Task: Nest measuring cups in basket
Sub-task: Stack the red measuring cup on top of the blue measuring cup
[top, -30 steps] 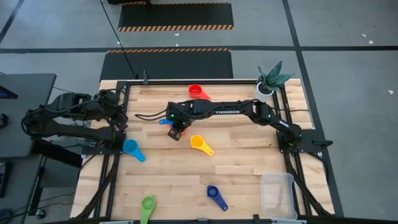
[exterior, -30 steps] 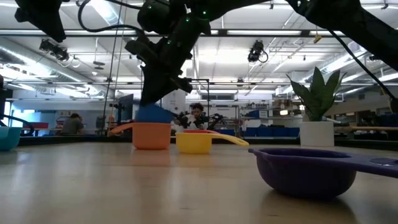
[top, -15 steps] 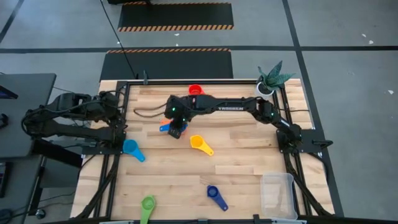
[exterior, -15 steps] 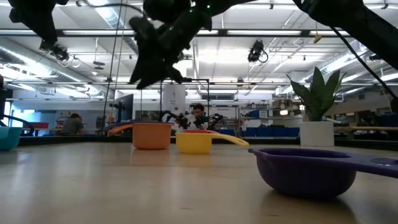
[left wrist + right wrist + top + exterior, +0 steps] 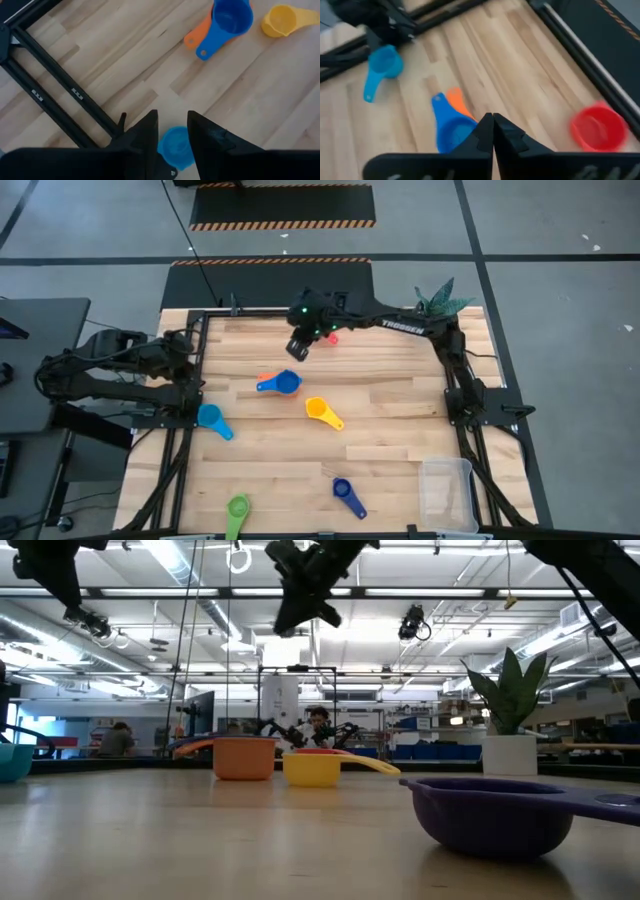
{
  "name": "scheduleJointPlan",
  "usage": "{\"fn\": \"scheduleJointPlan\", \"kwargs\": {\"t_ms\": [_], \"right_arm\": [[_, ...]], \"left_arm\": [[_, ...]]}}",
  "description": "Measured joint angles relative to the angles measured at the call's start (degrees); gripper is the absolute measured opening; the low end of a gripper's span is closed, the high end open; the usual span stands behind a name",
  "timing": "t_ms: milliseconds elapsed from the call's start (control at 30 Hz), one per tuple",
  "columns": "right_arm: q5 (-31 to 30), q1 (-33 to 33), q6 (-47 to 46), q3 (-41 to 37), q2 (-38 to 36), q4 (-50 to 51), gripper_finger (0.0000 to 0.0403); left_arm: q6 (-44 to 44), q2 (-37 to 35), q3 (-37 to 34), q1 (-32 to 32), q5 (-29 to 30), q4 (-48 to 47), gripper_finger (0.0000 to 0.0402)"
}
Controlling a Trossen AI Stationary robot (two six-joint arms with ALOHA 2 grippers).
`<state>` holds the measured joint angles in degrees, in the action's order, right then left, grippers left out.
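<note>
Near edge, high view: green cup (image 5: 238, 506) bottom left and dark blue cup (image 5: 343, 491) bottom centre, both loose on the table (image 5: 400, 430). The basket (image 5: 447, 493) sits bottom right, nothing in it, so nesting into it is not started, I judge. Low view has the dark blue cup large at lower right.

Middle: yellow cup (image 5: 319, 410) alone at frame centre. Just up-left, a blue cup (image 5: 285, 384) sits in an orange cup (image 5: 266, 378), handles fanned out. That reads as a first nested pair, built on the table before going to the basket. Light blue cup (image 5: 210, 417) at centre left, by the left claw (image 5: 172, 131), whose fingers stand apart over it, empty. That arm waits at the left edge.

Far: right claw (image 5: 300, 346) is raised, upper centre, fingers pressed together, holding nothing. It hangs next to the red cup (image 5: 326, 335), likely the next pick. Plant pot (image 5: 428, 322) upper right.
</note>
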<state>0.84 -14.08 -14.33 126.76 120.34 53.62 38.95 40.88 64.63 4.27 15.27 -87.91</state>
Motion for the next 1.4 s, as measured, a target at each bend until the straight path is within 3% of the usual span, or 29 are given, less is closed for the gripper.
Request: {"fn": "scheduleJointPlan", "kwargs": {"t_ms": [300, 533, 733, 933, 1200, 1400], "right_arm": [[0.5, -3.2, 1.2, 0.0, -0.5, 7.7, 0.0011], [0.1, -6.1, 5.2, 0.0, -0.4, 8.3, 0.0030], [0.2, -7.6, 11.9, 0.0, -0.4, 8.0, 0.0073], [0.2, -8.1, 19.5, 0.0, -2.3, 4.9, 0.0104], [-4.1, -8.3, 25.8, 0.0, -9.1, 4.7, 0.0108], [-4.8, -9.0, 27.0, 0.0, -15.9, 4.8, 0.0108]], "left_arm": [[0.8, 1.2, 0.0, 0.1, 0.1, 3.8, 0.0112], [0.7, 3.0, 0.0, 0.1, 1.2, 8.7, 0.0112], [-8.7, 7.7, 0.0, 0.8, 2.8, 16.8, 0.0112], [-18.1, 15.3, 0.0, 9.9, 2.6, 27.3, 0.0112], [-32.9, 26.9, 0.0, 26.1, -9.1, 40.1, 0.0112], [-48.9, 36.0, 0.0, 32.3, -13.4, 50.8, 0.0112]]}}
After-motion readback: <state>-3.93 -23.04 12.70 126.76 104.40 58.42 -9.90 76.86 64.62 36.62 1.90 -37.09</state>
